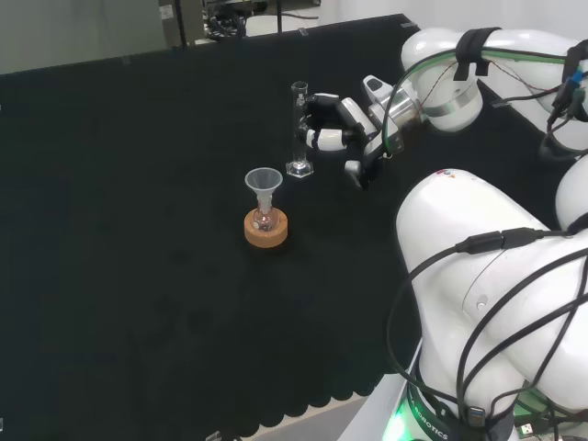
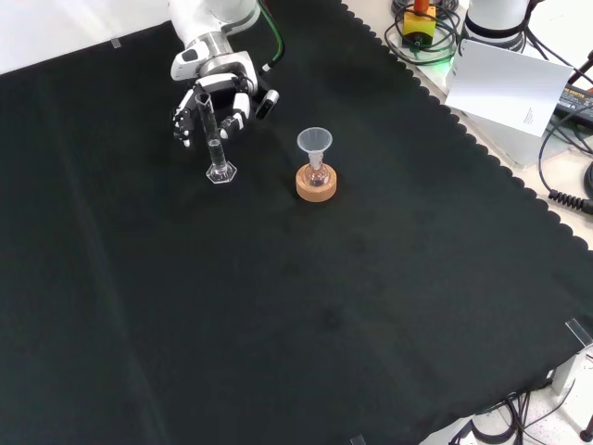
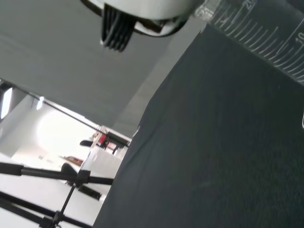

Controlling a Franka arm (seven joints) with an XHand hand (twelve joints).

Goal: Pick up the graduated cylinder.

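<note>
The graduated cylinder is a tall clear tube on a hexagonal foot, standing upright on the black cloth. In the head view my hand is just to its right, fingertips reaching to the tube's upper half and the thumb hanging lower, away from it. The fingers are slightly bent and not wrapped round the glass. In the front view the cylinder stands in front of the hand, its top overlapping the fingers. The wrist view shows the cylinder's graduation marks very near.
A clear funnel sits in a small flask on a cork ring, in front and left of the cylinder in the head view; in the front view the cork ring lies to its right. The arm's white links rise at the right.
</note>
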